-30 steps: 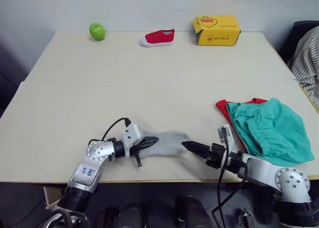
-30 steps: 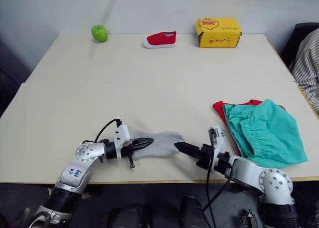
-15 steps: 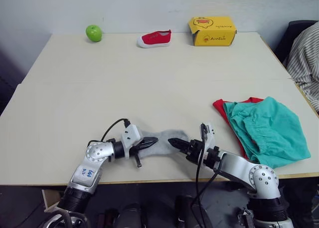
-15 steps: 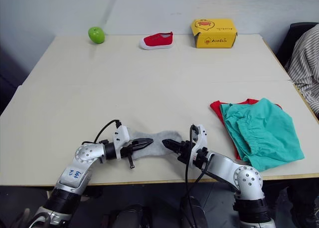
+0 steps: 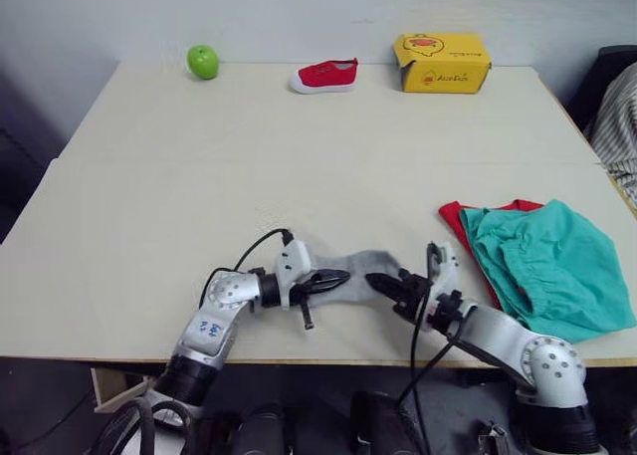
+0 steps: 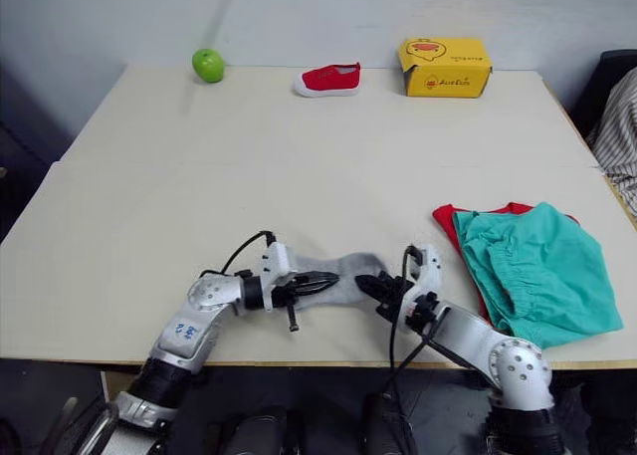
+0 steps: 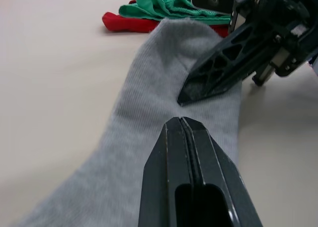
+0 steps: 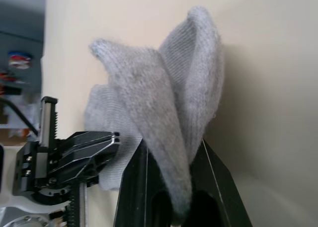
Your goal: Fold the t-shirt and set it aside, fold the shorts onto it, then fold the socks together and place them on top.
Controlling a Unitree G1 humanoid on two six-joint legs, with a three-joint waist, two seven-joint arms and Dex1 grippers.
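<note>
The right gripper (image 6: 370, 286) pinched one end of the grey socks (image 6: 343, 273) near the table's (image 6: 299, 176) front edge; the left gripper (image 6: 320, 281), fingers pressed together, pinned the other end. Teal shorts (image 6: 532, 271) lay on the red t-shirt (image 6: 450, 219) to the right. The sock fold appeared underway; next, carry the lifted end across.

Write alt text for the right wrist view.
The right claw pinches the grey socks, whose free end bends up off the cream table. The left claw is shut flat on their other end.
</note>
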